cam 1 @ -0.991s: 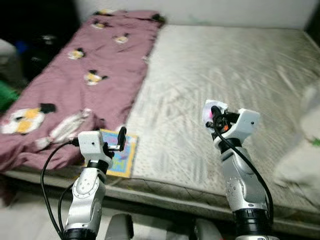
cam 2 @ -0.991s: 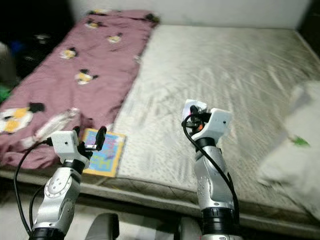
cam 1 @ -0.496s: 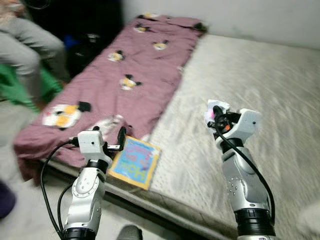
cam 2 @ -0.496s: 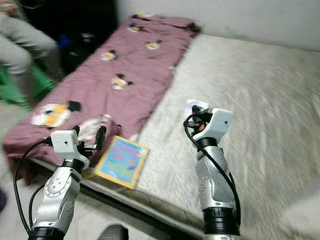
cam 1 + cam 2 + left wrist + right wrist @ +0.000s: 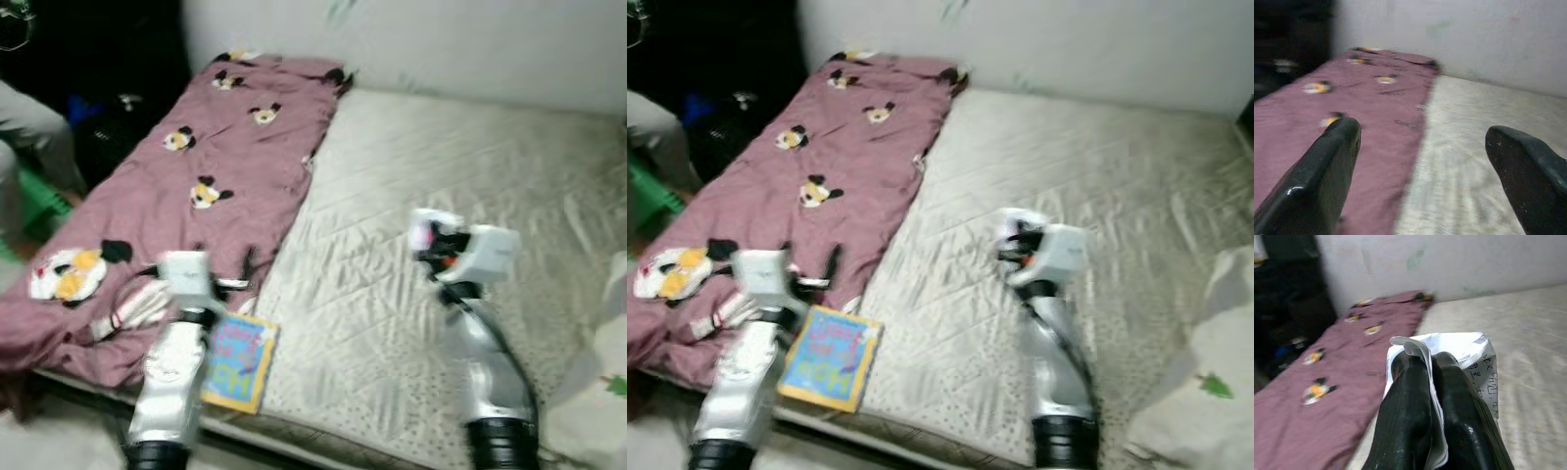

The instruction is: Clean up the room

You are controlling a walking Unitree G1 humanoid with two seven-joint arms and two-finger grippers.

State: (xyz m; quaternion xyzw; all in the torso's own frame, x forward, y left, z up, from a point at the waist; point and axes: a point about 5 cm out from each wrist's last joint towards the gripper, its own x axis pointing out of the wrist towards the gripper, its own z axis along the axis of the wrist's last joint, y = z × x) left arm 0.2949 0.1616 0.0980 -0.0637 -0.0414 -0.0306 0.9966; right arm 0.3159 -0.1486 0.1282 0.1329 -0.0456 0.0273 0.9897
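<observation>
My right gripper (image 5: 1432,382) is shut on a crumpled white paper (image 5: 1469,352) with handwriting, held up over the bare grey mattress (image 5: 470,176); the same paper (image 5: 423,227) shows at the arm's tip in the head view. My left gripper (image 5: 1422,147) stands open with nothing between its fingers, raised near the bed's front edge beside the maroon blanket (image 5: 196,166). A colourful picture book (image 5: 240,360) lies on the mattress edge just right of the left arm.
The maroon blanket with cartoon prints covers the bed's left part. A white pillow or bag (image 5: 598,392) lies at the right edge. A person's grey trouser leg (image 5: 24,117) and a green stool (image 5: 39,201) are at the far left. A pale wall runs behind the bed.
The whole picture has swung back to the right and blurred, so the camera moved. Both arms have moved up, the right still clamping the paper.
</observation>
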